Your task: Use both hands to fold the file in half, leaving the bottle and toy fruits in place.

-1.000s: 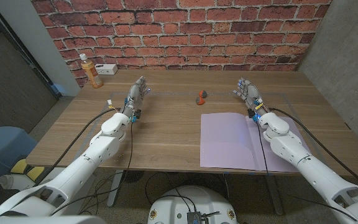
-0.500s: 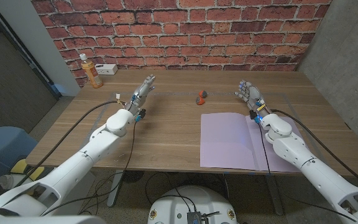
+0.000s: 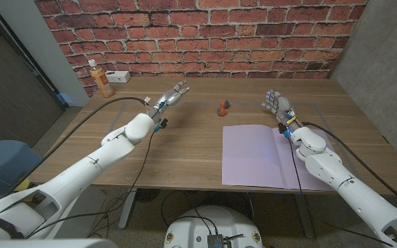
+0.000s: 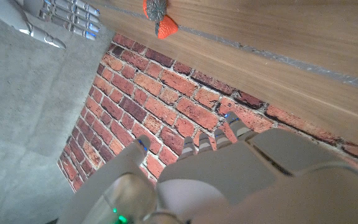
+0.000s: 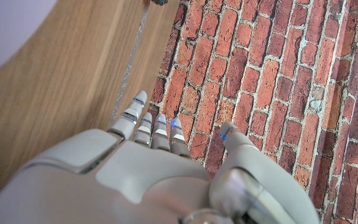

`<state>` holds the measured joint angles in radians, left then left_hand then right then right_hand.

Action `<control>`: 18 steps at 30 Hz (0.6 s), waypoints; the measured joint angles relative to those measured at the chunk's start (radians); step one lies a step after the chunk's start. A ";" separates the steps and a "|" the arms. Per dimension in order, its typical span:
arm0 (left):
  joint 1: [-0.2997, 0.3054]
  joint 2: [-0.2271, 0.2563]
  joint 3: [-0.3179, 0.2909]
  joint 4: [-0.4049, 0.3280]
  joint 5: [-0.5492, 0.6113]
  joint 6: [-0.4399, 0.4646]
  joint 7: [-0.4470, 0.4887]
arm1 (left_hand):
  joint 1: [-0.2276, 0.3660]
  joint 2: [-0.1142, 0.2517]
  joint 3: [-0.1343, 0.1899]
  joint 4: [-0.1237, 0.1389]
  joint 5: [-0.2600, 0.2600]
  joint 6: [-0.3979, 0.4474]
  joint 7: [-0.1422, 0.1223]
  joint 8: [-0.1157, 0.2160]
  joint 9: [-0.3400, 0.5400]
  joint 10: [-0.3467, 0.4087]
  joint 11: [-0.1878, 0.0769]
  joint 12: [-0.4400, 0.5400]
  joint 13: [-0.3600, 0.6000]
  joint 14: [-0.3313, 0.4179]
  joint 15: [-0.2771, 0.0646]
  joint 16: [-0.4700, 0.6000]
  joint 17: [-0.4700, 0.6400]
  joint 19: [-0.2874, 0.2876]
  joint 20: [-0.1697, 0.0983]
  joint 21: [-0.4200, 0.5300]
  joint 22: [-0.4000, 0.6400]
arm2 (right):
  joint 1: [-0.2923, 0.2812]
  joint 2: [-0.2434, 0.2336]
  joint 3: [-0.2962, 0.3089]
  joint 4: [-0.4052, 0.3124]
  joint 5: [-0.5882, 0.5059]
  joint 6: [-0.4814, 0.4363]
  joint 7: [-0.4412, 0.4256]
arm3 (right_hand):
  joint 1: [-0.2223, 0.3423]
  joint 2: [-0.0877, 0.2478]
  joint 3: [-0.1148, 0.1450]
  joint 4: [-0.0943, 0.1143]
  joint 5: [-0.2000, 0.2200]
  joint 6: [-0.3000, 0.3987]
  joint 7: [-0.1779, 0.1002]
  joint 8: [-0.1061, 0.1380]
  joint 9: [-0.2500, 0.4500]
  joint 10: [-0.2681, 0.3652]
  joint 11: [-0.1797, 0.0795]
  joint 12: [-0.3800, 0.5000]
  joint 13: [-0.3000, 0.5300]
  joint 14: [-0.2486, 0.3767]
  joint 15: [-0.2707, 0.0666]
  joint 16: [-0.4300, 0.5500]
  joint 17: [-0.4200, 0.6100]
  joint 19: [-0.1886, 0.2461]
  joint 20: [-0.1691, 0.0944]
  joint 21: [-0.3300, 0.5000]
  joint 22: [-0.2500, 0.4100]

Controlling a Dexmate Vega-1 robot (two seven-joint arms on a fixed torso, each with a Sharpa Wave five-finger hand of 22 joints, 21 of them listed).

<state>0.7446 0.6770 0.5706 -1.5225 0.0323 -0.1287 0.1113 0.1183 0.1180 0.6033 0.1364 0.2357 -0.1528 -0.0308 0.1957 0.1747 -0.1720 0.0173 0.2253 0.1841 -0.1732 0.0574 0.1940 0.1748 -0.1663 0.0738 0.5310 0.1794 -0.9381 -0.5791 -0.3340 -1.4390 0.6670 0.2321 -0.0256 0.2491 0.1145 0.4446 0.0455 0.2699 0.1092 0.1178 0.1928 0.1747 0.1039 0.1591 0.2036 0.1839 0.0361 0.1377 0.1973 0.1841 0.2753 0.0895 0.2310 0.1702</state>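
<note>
Lilac file (image 3: 257, 156) partly under right arm

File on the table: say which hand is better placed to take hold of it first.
Right. The right hand hovers open just beyond the purple file's far edge, its arm lying over the file. The left hand is open well away across the table, left of the toy fruits.

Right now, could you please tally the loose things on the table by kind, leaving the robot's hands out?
File, pale purple: 1
Bottle, orange with a white cap: 1
Small white box: 1
Toy fruits, red and grey, huddled together: count as 2, though they are small
Total: 5
</note>
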 measured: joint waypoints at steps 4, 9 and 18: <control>-0.048 0.021 0.060 -0.033 0.082 0.008 -0.013 | 0.001 0.001 0.004 0.004 0.000 0.003 -0.003 -0.004 0.000 -0.002 -0.002 -0.001 0.000 0.000 -0.007 -0.007 0.000 -0.001 -0.001 -0.006 0.000 | -0.010 -0.006 0.005 -0.012 -0.002 0.000 -0.013 | 0.000 0.000 0.000 0.000 0.000 0.000 0.000 0.000 0.000 0.000 0.000 0.000 0.000 0.000 0.000 0.000 0.000 0.000 0.000 0.000 0.000; -0.059 0.023 0.074 -0.039 0.202 0.013 -0.036 | 0.001 0.001 0.005 0.010 0.000 0.003 -0.003 -0.004 0.003 0.000 -0.011 -0.008 0.000 0.002 -0.014 -0.007 0.005 -0.007 -0.008 -0.010 0.000 | -0.023 -0.016 0.012 -0.030 -0.004 0.000 -0.017 | 0.005 0.003 0.003 -0.011 -0.002 0.000 0.000 0.000 0.000 0.000 0.000 0.000 0.000 0.000 0.000 0.000 0.000 0.000 0.000 -0.005 0.000; -0.132 0.020 0.162 -0.059 0.354 -0.017 -0.063 | 0.001 0.001 0.011 0.019 0.000 0.025 -0.014 -0.003 0.004 -0.001 -0.035 -0.004 0.000 0.002 -0.031 -0.007 0.002 -0.002 -0.013 -0.017 0.000 | -0.047 -0.036 0.028 -0.066 -0.025 0.006 -0.058 | 0.033 0.012 0.016 -0.031 -0.004 0.005 0.005 0.000 0.000 0.000 0.000 0.000 0.000 0.000 0.000 0.000 -0.003 0.000 0.000 -0.007 0.000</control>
<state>0.6123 0.6969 0.7322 -1.5818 0.3863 -0.1459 0.0481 0.1190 0.1187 0.6141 0.1559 0.2358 -0.1281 -0.0446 0.1923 0.1786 -0.1730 -0.0174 0.2216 0.1840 -0.1716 0.0265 0.1870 0.1767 -0.1681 0.0607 0.5139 0.1793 -0.9853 -0.6156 -0.3062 -1.5049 0.6416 0.2376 -0.0832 0.2823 0.1265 0.4605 0.0140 0.2661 0.1145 0.1232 0.1927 0.1746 0.1037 0.1590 0.2036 0.1838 0.0358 0.1375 0.1973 0.1812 0.2752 0.0895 0.2242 0.1700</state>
